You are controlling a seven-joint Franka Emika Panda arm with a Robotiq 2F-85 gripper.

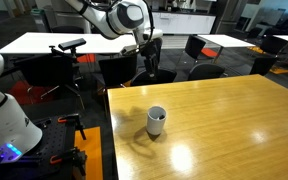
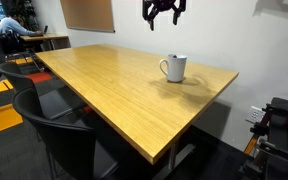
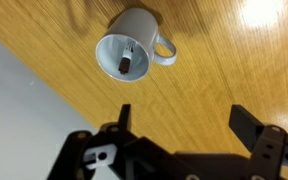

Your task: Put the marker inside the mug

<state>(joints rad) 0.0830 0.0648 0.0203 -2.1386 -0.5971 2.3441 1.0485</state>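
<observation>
Honey-coloured, glossy wooden table [image 1: 234,120] [image 2: 104,90], bright in patches with lamp glare. Upright on it, a small plain white cylindrical mug [image 1: 156,120] [image 2: 174,68] [image 3: 139,22], alone on the wood and near one table edge in both exterior views. Curved white handle [image 3: 164,50] out to one side; greyish inside.

Down inside the mug, a short, white and blackish stick-like marker [image 3: 126,63], seen almost end-on from the wrist view. Mostly hidden by the mug wall in both exterior views.

High above the tabletop, a black Robotiq gripper [image 1: 147,68] [image 2: 163,18] [image 3: 184,125] on the white arm, pointing downward, well apart from the mug and touching nothing. Black fingers [image 3: 246,125] spread wide, holding nothing, with only bare wood between them. In the wrist view, mug off toward the upper left of the gripper rather than straight between the fingertips.

Around the table, black office chairs [image 1: 198,45] [image 2: 54,130], close to its edges.
</observation>
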